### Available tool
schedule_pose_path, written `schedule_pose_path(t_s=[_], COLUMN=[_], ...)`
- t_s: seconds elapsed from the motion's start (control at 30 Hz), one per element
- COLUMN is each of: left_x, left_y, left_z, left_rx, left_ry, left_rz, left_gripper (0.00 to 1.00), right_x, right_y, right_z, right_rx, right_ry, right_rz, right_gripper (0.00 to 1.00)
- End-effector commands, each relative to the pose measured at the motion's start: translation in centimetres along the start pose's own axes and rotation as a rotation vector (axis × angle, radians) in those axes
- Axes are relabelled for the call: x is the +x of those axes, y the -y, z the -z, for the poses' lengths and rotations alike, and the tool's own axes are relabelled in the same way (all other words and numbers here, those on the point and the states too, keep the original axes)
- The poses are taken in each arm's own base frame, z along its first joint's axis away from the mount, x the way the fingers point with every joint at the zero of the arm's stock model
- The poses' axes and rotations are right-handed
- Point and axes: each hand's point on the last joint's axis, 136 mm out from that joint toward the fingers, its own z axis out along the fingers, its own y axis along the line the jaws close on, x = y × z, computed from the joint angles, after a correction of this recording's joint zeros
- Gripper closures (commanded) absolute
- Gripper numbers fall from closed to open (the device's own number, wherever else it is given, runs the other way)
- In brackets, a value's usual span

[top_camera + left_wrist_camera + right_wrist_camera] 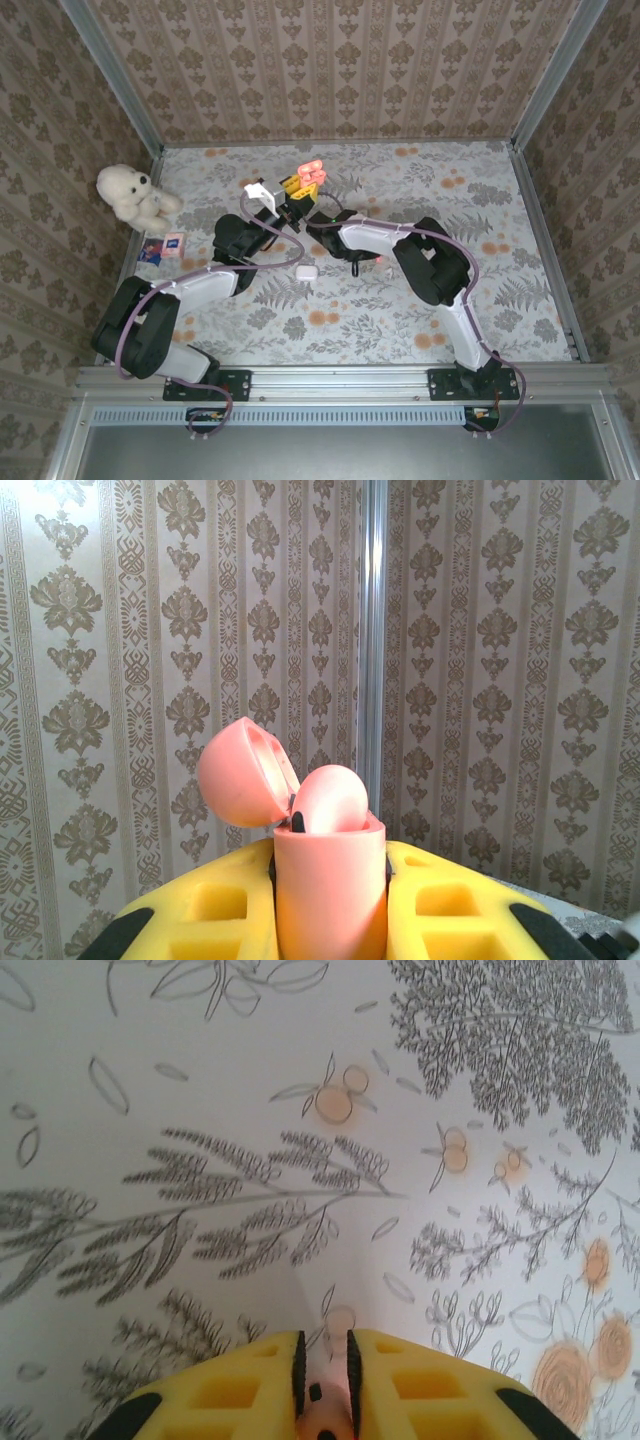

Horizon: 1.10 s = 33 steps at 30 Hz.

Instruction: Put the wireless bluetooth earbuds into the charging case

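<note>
**A:** How is the desk (400,330) being bounded?

**B:** It is being enclosed by papered walls on three sides, and a metal rail (340,378) is running along the near edge. Open cloth is being offered on the right half and along the front. A teddy bear (133,193) and some small cards (165,246) are sitting close to the left wall.

**A:** How are the arms being posed?

**B:** Both are being reached inward so that they meet at the middle of the desk, toward the back. The left end effector (330,872) is being held raised and is pointing about level at the wall. The right end effector (324,1338) is being held just beside it and is angled down at the cloth.

**A:** What is being gripped?

**B:** A pink case (330,905) is being clamped upright between the left fingers, with its lid (238,775) swung back open. A pink earbud (330,798) is being carried in its mouth and is standing up past the rim. The right fingers are being held nearly together. A small pinkish thing, seemingly a second earbud (325,1415), is being pinched low between them, above the desk.

**A:** Is another case being seen?

**B:** A white case (305,270) is lying on the cloth just in front of the two end effectors and is being touched by neither.
</note>
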Motion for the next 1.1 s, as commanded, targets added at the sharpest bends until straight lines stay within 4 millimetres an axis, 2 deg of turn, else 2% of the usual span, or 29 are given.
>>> schedule_pose_path(t_s=[0.0, 0.17, 0.33, 0.4, 0.53, 0.6, 0.77, 0.87, 1.07], left_x=[-1.6, -1.5, -1.5, -1.6, -1.8, -1.9, -2.0, -2.0, -2.3], left_y=[0.5, 0.5, 0.4, 0.5, 0.5, 0.4, 0.4, 0.4, 0.4], left_z=[0.1, 0.1, 0.2, 0.2, 0.3, 0.3, 0.3, 0.3, 0.2], left_rx=[0.009, 0.006, 0.004, 0.005, 0.005, 0.003, 0.002, 0.004, 0.003], left_ry=[0.050, 0.049, 0.048, 0.049, 0.054, 0.055, 0.057, 0.057, 0.064], left_rz=[-0.016, -0.016, -0.017, -0.018, -0.023, -0.025, -0.024, -0.022, -0.025], left_gripper=[1.00, 1.00, 1.00, 1.00, 1.00, 1.00, 1.00, 1.00, 1.00], right_x=[0.4, 0.2, 0.1, -0.2, -1.2, -1.4, -1.6, -1.7, -1.7], right_y=[0.5, 0.4, 1.5, 1.5, 0.1, 0.1, 1.0, 0.7, 0.9], right_z=[1.5, 4.2, 4.7, 4.4, 3.9, 3.3, 1.6, 0.8, -1.2], right_rx=[0.020, -0.055, -0.102, -0.140, -0.315, -0.373, -0.408, -0.434, -0.357], right_ry=[0.010, 0.040, 0.029, 0.024, 0.020, 0.002, -0.052, -0.081, -0.121], right_rz=[-0.019, -0.065, -0.118, -0.114, -0.026, 0.015, 0.021, 0.000, -0.007], right_gripper=[0.75, 0.73, 0.70, 0.65, 0.47, 0.44, 0.43, 0.43, 0.43])
